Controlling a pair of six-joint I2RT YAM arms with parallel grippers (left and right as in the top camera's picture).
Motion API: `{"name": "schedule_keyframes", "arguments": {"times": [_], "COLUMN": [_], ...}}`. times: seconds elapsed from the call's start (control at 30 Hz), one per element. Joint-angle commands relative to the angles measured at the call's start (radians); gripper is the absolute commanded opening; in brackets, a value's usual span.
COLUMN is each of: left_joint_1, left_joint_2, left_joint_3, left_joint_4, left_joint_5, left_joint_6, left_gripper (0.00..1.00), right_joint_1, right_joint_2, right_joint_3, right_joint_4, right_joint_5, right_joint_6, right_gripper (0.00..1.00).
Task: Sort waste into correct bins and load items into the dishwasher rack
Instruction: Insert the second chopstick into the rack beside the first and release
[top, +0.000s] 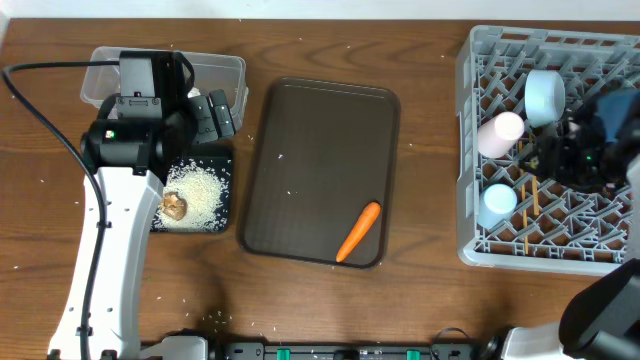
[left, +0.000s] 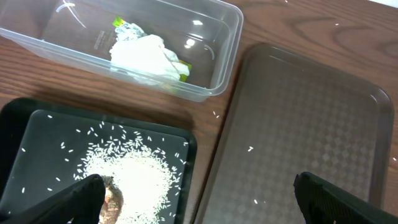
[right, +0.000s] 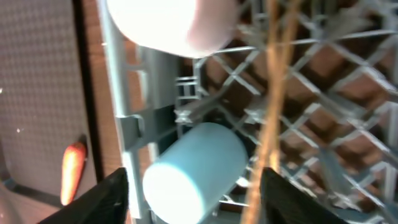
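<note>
Left hand (left: 198, 186): nearest the lens, at the bottom of its wrist view. Fingers (left: 81, 199) spread wide and holding nothing, hanging over the tub's near end in the overhead view.

Black tray (left: 18, 124): lower left of that view, on the counter (left: 62, 81). Carries a heap of rice (left: 134, 171) with stray grains around it. A brown lump (left: 112, 199) sits at the heap's lower left edge, just beside one finger.

Brown tray (left: 298, 112): right of the black tray, bare but for a few grains. The carrot (top: 359, 231) lies tilted in its lower right corner in the overhead view.

Tub (left: 230, 37): upper left, beyond the black tray. Holds the tissue (left: 146, 53), with the wrapper (left: 127, 28) showing at its edges.

Right hand (right: 194, 177): inside the rack (right: 124, 124), fingers (right: 106, 199) set wide apart. The blue cup (right: 193, 168) lies on its side ahead of them, not yet touched.

Chopsticks (top: 531, 200): in the lattice, just right of the blue cup. In the right wrist view one shows as a blurred streak beside the frame-right finger.

Pink cup (right: 168, 25): top of the right wrist view, beyond the blue cup, against the rack's left wall.

Small bowl (top: 545, 95): upper part of the rack, right of the pink cup.
</note>
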Motion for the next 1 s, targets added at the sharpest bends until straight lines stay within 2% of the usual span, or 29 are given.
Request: {"name": "schedule_keyframes", "arguments": {"times": [0.0, 0.17, 0.37, 0.5, 0.97], "left_joint_1": [0.003, 0.003, 0.003, 0.003, 0.003], "left_joint_2": [0.007, 0.007, 0.007, 0.007, 0.007], "left_joint_3": [0.004, 0.004, 0.004, 0.004, 0.004], "left_joint_4": [0.0, -0.004, -0.004, -0.003, -0.003], "left_joint_5": [0.013, 0.012, 0.012, 0.012, 0.013], "left_joint_6": [-0.013, -0.013, -0.013, -0.013, -0.013], "left_gripper": [0.98, 0.98, 0.98, 0.98, 0.98], "right_joint_1": [0.065, 0.127, 0.14, 0.137, 0.131], "right_joint_2": [-0.017, -0.016, -0.016, -0.016, -0.018], "right_joint_3": [-0.008, -0.019, -0.066, -0.071, -0.065], "right_joint_4": [-0.016, -0.049, -0.084, -0.108, -0.193], "right_joint_5": [0.04, 0.056, 0.194, 0.211, 0.431], "right_joint_6": [0.022, 0.028, 0.117, 0.126, 0.298], "right_gripper": [0.56, 0.47, 0.47, 0.44, 0.46]}}
